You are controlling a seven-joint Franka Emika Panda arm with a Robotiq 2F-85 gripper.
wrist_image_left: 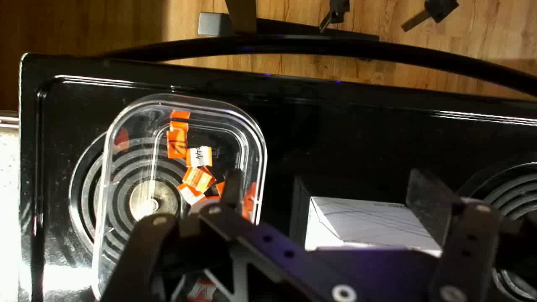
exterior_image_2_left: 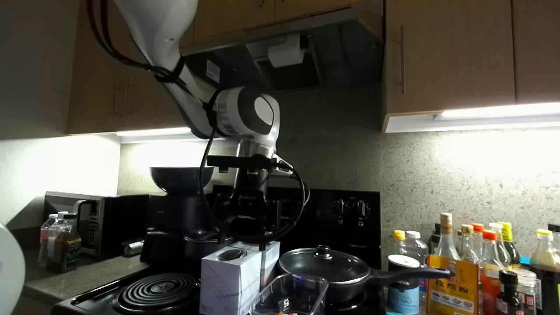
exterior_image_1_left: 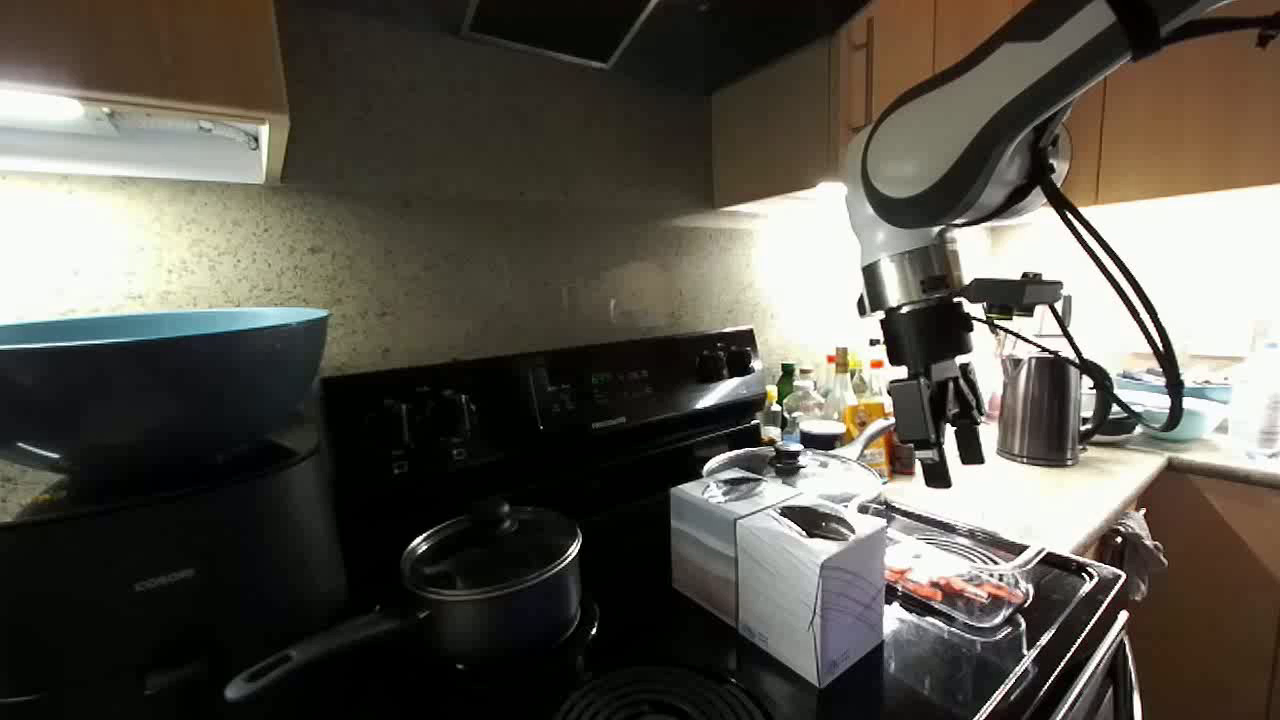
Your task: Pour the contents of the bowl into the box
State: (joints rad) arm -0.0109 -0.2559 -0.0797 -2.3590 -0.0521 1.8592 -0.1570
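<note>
As gripper point(exterior_image_1_left: 953, 463) hovers: spread wide, empty!
Clear bowl point(wrist_image_left: 220, 142): one, near stovetop point(wrist_image_left: 356, 134) edge
White boxes point(exterior_image_1_left: 785, 590): two, gap to bowl

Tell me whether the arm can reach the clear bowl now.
Probably yes: the open gripper hangs above the stove, the clear bowl lies uncovered, and the white box only stands beside it.

We saw lights point(exterior_image_2_left: 503, 111) under the cabinets point(exterior_image_2_left: 446, 52) bleach the wall point(exterior_image_2_left: 494, 151), while the hood point(exterior_image_2_left: 345, 57) sat dim. Glare streaked the stove point(wrist_image_left: 327, 138) and the bowl point(wrist_image_left: 254, 155), and darkness cost us detail.
</note>
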